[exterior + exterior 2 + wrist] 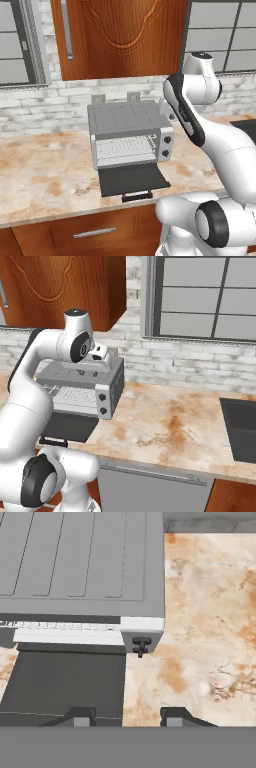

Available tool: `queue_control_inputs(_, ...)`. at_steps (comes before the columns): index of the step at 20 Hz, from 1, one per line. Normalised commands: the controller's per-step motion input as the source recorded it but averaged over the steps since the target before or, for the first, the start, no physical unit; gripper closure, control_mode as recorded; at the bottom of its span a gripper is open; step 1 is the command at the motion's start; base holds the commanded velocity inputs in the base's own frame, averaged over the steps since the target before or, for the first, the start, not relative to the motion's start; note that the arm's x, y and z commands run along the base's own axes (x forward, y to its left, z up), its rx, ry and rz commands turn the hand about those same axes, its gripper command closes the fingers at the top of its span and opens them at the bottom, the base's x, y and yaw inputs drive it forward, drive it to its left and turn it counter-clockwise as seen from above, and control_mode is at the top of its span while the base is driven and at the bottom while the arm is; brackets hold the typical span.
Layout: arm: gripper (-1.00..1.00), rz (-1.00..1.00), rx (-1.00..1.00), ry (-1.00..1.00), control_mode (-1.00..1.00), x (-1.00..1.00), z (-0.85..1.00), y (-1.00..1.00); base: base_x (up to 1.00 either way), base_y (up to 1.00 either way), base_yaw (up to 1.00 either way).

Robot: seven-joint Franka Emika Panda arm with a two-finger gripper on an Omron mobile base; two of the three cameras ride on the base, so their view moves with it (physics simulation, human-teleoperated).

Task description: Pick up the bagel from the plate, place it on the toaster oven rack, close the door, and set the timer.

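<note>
1. Gripper (125, 717) hangs above the oven's right front corner, jaws partly apart, nothing between them.
2. Door (131, 181) lies flat open; rack (125, 148) bare inside.
3. Bagel and plate: can't locate either on the counter (165, 421).
4. Risk: closing the door now would leave the oven unloaded; descending here could strike the knobs (166, 147).

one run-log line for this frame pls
door: open flat | rack: no bagel visible | tool: above oven's knob end, holding nothing
</note>
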Motion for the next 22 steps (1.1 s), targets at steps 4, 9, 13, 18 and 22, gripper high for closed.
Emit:
queue_control_inputs(4, -1.00, 0.00, 0.00, 0.00, 1.00, 0.00, 0.00, 0.00, -0.09, 0.06, 0.00)
queue_control_inputs(9, -1.00, 0.00, 0.00, 0.00, 1.00, 0.00, 0.00, 0.00, -0.28, 0.57, 0.00)
queue_control_inputs(13, -1.00, 0.00, 0.00, 0.00, 1.00, 0.00, 0.00, 0.00, -0.02, 0.62, 0.00)
queue_control_inputs(18, -1.00, 0.00, 0.00, 0.00, 1.00, 0.00, 0.00, 0.00, 0.00, 0.68, 0.00)
queue_control_inputs(22, -1.00, 0.00, 0.00, 0.00, 1.00, 0.00, 0.00, 0.00, 0.00, 0.65, 0.00)
